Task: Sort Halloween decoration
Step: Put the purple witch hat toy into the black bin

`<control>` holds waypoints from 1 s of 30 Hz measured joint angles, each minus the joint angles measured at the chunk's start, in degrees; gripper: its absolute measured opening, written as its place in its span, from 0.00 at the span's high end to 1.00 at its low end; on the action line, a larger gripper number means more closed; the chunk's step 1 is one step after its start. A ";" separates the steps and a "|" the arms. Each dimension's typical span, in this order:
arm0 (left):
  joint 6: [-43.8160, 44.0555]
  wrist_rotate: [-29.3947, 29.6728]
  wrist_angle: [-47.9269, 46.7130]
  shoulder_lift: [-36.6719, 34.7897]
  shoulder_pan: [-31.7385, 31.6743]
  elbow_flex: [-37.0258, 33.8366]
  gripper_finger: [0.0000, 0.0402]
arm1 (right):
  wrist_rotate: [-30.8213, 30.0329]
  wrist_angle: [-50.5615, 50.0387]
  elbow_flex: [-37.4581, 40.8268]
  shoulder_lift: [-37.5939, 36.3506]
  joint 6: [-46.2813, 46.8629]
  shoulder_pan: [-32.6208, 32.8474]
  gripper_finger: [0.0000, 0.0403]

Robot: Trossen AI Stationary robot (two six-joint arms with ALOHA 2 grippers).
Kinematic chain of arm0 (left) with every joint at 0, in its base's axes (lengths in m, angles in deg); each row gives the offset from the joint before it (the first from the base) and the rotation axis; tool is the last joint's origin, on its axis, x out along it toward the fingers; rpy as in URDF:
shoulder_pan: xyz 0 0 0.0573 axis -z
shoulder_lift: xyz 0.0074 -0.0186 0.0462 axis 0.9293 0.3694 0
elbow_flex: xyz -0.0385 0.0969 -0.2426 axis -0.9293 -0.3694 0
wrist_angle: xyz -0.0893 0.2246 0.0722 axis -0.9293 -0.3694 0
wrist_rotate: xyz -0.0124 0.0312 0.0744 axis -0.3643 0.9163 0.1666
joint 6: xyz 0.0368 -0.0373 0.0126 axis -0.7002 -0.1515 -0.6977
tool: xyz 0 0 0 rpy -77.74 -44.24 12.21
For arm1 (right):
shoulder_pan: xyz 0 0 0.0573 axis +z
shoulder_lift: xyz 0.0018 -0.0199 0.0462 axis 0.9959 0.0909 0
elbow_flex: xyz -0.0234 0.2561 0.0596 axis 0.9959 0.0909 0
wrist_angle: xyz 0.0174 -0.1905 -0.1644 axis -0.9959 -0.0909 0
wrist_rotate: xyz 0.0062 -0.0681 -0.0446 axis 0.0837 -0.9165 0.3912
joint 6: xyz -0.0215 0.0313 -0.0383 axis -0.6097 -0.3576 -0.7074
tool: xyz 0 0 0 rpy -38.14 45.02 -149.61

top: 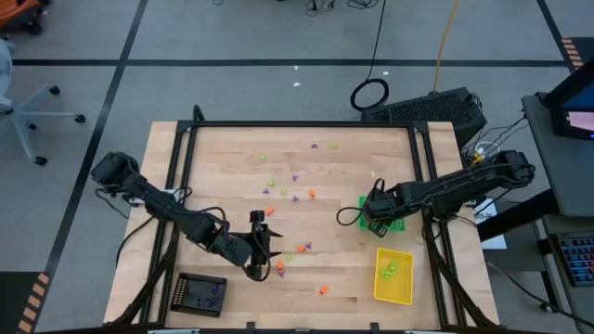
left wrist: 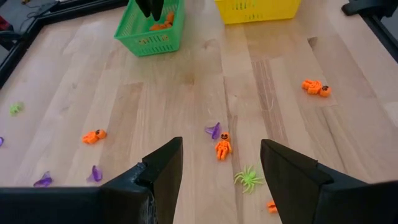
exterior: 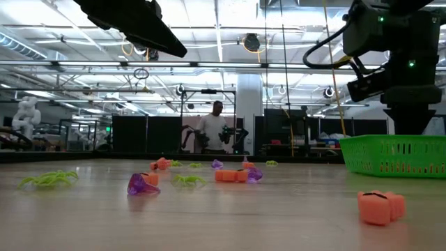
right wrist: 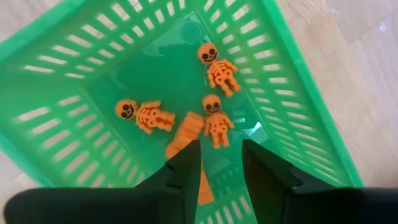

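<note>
The Halloween decoration lies scattered over the wooden table as tiny orange, purple and lime trinkets. My left gripper hangs open above the table's near middle. Ahead of its fingers lie an orange skeleton, a purple piece and a green spider. My right gripper points down into the green tray at the right. A gap shows between its fingers, with nothing in it. Three orange skeletons and another orange piece lie on the tray's floor.
A yellow tray with lime pieces stands near the front right, and a black tray at the front left. A dark frame rims the table. In the low view a person stands far behind the table.
</note>
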 joint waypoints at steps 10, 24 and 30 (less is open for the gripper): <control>1.46 4.65 -0.56 0.00 0.01 0.00 0.47 | -4.85 -4.39 -7.37 -0.04 1.75 4.41 0.76; 10.24 18.21 -6.38 0.01 -0.38 0.00 0.47 | -29.02 -2.00 -9.39 -0.12 10.08 22.08 0.77; 11.79 24.44 -9.14 0.01 -3.71 -1.21 0.47 | -33.65 0.98 -9.68 -0.35 6.74 25.20 0.77</control>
